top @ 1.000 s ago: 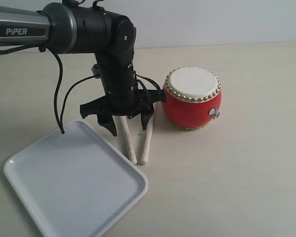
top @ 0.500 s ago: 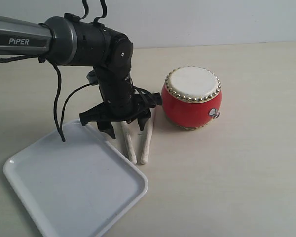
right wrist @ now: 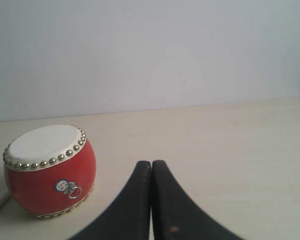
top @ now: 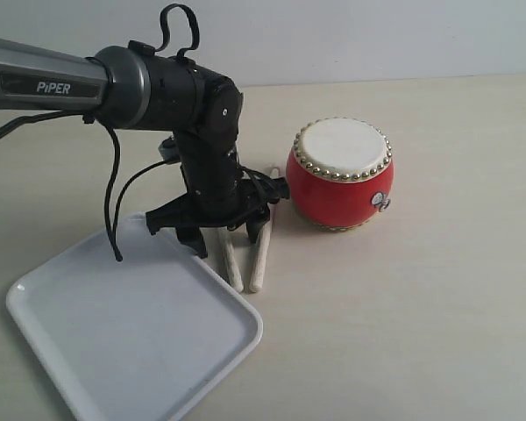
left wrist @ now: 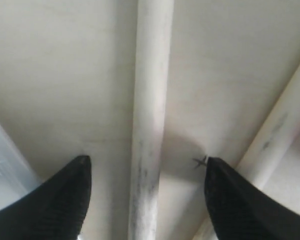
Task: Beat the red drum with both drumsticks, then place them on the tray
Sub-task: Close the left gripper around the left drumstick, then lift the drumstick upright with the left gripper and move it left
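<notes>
Drumsticks (top: 259, 263) lie on the table (top: 421, 307) beside the tray (top: 114, 333); my left gripper (left wrist: 146, 162) is spread astride one, my right gripper (right wrist: 151, 165) pressed together.

We think it is a robot lab test bench: a pale table (top: 438, 316), a plain grey wall (top: 377, 35) behind its far edge, and an arm (top: 61, 83) marked PiPER.

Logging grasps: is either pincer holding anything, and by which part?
Nothing held. The left pincer is open astride a drumstick; the right pincer is shut, empty.
</notes>
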You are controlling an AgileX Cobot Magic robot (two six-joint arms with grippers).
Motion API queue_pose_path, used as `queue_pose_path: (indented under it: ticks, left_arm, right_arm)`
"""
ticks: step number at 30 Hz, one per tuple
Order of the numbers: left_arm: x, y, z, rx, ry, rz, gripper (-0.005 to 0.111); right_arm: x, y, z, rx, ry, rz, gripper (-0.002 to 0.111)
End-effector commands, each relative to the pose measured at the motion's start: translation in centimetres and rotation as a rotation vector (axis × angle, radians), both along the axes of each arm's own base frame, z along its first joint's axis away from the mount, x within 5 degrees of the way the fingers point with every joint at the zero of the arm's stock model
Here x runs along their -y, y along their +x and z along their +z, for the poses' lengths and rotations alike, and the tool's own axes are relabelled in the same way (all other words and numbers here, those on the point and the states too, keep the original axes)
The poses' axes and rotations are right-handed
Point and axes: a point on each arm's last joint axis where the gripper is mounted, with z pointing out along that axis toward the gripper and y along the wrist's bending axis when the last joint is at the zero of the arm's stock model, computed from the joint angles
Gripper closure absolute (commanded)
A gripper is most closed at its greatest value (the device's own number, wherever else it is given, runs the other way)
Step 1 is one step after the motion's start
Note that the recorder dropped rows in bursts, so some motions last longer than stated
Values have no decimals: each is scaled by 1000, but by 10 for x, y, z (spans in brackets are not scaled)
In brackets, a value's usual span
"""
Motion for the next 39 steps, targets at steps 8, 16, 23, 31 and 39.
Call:
queue_pose_path:
  ticks: [8, 16, 23, 31, 39]
  left_arm:
    - [1, -1, -5, 2, 4, 0, 69]
    - [-4, 3, -5, 7, 12, 3, 107]
    - [-14, 9, 21, 39, -16, -9, 107]
    - [-33, 5, 100, 193, -42, -249, 107]
    - [-69, -47, 168, 461, -141, -386, 107]
  right_arm:
    - [0, 0, 0, 14, -6, 1, 108]
    - [0, 0, 0, 14, -6, 1, 108]
    - [0, 0, 0, 14, -6, 1, 108]
    - [-1, 0, 0, 14, -6, 25, 108]
    - [-2, 0, 0, 14, -6, 30, 108]
